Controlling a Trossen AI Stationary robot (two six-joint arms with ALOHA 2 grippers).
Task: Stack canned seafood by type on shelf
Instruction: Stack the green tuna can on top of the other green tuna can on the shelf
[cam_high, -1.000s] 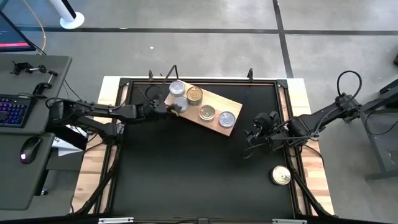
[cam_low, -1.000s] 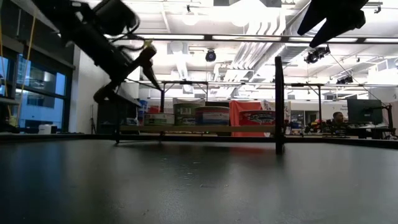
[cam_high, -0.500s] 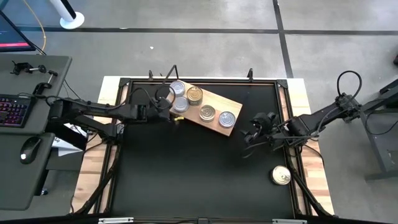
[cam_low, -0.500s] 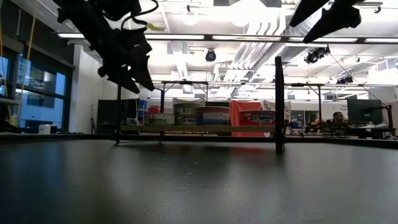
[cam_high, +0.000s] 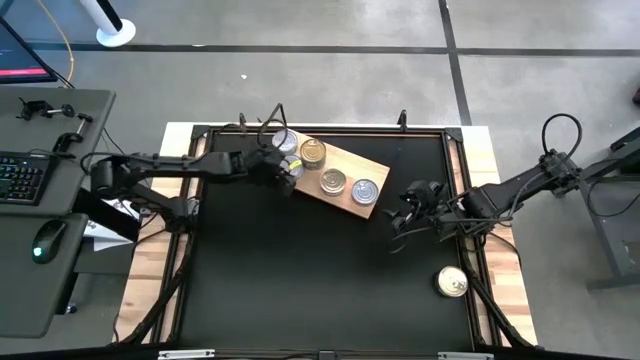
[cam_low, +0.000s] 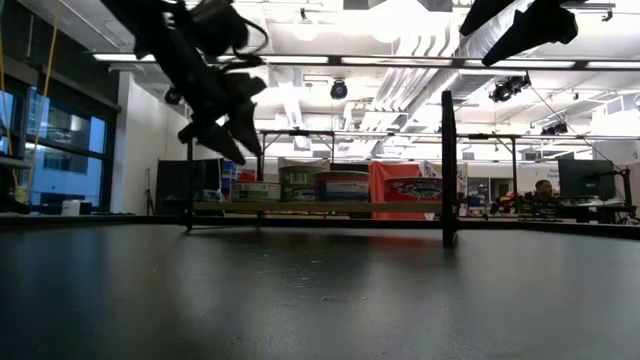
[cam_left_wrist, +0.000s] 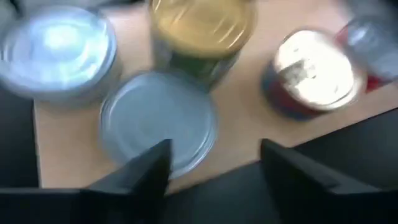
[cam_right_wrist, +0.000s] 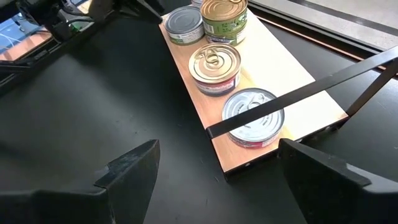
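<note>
The wooden shelf (cam_high: 345, 170) lies slantwise on the black table's far half. On it stand several tins: two silver-topped ones (cam_high: 285, 140) (cam_high: 291, 165) at its left end, two gold-topped ones (cam_high: 313, 152) (cam_high: 333, 182) and a silver-topped one (cam_high: 365, 190) toward its right end. One more tin (cam_high: 452, 283) stands alone on the table at the near right. My left gripper (cam_left_wrist: 214, 168) hovers open above the shelf's left end, just short of a silver tin (cam_left_wrist: 158, 124). My right gripper (cam_right_wrist: 217, 180) hangs open above the table, right of the shelf.
A black frame rail (cam_right_wrist: 298, 93) crosses the right wrist view in front of the shelf. The table's near half (cam_high: 310, 280) is bare black surface. A desk with a keyboard (cam_high: 20, 175) and a mouse stands beyond the table's left edge.
My left gripper has moved a little closer to the silver tin at the shelf's left end, come slightly lower, and rolled about its own axis. It now hangs above that end. The tins and the shelf have stayed where they were.
</note>
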